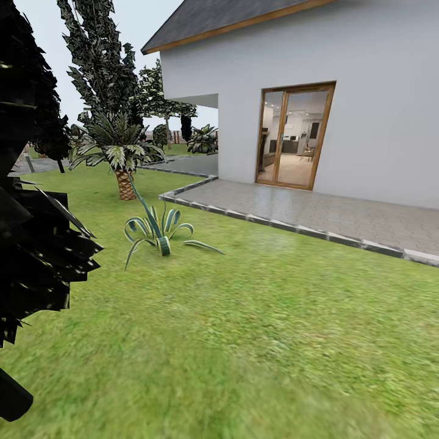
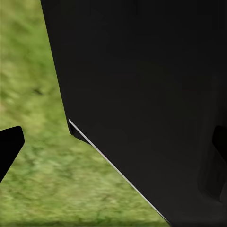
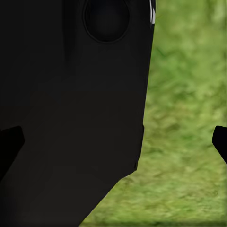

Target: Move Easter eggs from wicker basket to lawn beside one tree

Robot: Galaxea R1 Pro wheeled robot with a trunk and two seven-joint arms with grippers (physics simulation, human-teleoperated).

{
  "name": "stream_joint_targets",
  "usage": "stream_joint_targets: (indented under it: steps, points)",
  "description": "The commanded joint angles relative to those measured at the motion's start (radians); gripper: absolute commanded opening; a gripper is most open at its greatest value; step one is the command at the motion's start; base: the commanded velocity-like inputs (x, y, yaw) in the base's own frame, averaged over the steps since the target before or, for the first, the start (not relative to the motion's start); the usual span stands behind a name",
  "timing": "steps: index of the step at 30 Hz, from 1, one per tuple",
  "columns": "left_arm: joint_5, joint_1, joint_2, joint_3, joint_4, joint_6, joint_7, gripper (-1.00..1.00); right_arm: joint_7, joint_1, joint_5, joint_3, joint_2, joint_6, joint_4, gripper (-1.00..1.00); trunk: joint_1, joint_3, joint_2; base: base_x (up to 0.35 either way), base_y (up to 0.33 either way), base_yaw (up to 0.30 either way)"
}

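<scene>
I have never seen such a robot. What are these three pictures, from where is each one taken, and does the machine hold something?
These are simulator renders from a wheeled robot with two arms. The large picture comes from its head camera: a green lawn, a white house with a glass door, a paved patio, a small palm and a spiky agave-like plant. Dark foliage fills the left edge.

The other two come from cameras near each wrist, looking along the fingers. The dark tips at the edges are the fingers, spread apart with nothing between them. The big black shape is probably the robot's own body, with grass beside it.
</scene>
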Motion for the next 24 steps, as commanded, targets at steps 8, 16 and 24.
stream_joint_targets:
  steps: [8,16,24]
  points:
    - [-0.009,0.000,0.000,0.001,-0.001,0.000,0.000,1.00,0.000,-0.001,0.001,0.004,0.000,0.000,0.002,1.00,0.000,-0.001,0.000,0.000,0.000,0.000]
    - [-0.009,0.000,0.000,0.001,-0.001,0.000,0.001,1.00,0.000,-0.001,0.001,0.004,0.000,0.000,0.002,1.00,0.000,-0.001,0.000,0.000,0.000,0.000]
    - [-0.009,0.000,0.000,0.001,-0.001,0.000,0.001,1.00,0.000,-0.001,0.001,0.004,0.000,0.000,0.002,1.00,0.000,-0.001,0.000,0.000,0.000,0.000]
